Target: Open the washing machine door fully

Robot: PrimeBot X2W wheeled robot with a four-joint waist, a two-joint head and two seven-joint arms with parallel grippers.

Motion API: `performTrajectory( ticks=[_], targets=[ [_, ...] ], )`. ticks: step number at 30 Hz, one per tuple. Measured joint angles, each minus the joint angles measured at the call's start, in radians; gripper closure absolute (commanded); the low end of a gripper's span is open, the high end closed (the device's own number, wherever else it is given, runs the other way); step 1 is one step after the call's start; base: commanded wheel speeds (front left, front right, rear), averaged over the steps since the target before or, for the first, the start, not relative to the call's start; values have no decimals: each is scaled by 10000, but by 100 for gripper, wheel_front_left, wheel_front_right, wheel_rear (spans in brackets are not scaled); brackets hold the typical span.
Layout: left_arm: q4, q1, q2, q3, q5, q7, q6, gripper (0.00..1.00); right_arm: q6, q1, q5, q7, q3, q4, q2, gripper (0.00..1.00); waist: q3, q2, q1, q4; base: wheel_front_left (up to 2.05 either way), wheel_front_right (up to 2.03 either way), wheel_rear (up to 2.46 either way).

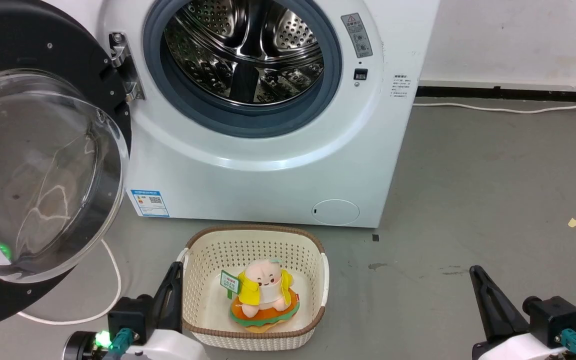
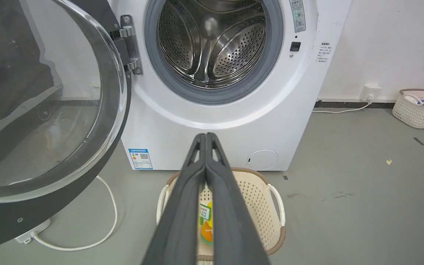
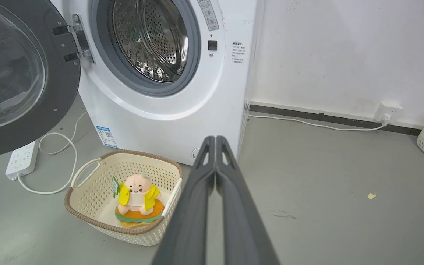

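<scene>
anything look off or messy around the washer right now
Nothing damaged or spilled. Minor oddities: a small pale yellow scrap lies on the grey floor right of the white washing machine, and a white power strip sits on the floor under the open glossy black door.

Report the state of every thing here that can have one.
washing machine door: swung wide open
drum: exposed, nothing visible inside
round flap: closed
plush toy: sitting upright in the basket
basket: upright, holding the plush toy
left gripper: shut, empty
right gripper: shut, empty
</scene>
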State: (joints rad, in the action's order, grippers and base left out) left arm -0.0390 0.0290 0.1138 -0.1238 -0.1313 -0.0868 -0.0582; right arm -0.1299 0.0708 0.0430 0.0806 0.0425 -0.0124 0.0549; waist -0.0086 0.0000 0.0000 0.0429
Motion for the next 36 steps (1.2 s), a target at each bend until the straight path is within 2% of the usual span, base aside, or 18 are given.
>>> performTrajectory(
  ticks=[36],
  targets=[
    [282, -129, -447, 963, 974, 688, 437, 100, 0, -428, -280, -625, -320, 75, 0, 100, 70, 0, 0, -348, 0, 0, 0]
  ],
)
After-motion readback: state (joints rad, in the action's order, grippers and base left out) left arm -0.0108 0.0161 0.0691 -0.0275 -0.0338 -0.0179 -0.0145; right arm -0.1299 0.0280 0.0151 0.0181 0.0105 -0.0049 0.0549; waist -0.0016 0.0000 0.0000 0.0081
